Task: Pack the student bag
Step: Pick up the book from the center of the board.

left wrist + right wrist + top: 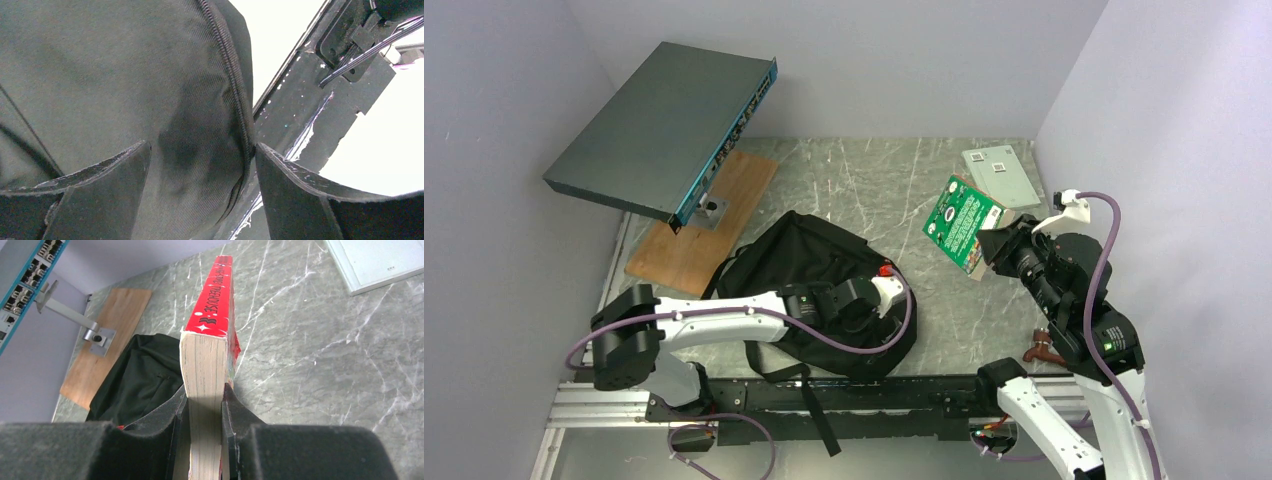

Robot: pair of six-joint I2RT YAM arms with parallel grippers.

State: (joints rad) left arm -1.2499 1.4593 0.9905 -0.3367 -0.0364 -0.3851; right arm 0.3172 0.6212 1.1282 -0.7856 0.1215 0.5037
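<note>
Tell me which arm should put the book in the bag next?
Right. Its jaws are shut on the book, held above the table. The left jaws stand open at the zipper of the student bag.

Left arm (714,318) lies low, stretching from its base at the near left and running rightward, elbow folded close to the base. At its tip the left gripper (200,150) has its jaws spread wide, nothing pinched between them. Over on the right, the right arm (1089,335) rises from the near edge and angles far and to the left. The right gripper (202,395) is clamped on a book (207,315), its fingers (165,415) pressed against both covers.
</note>
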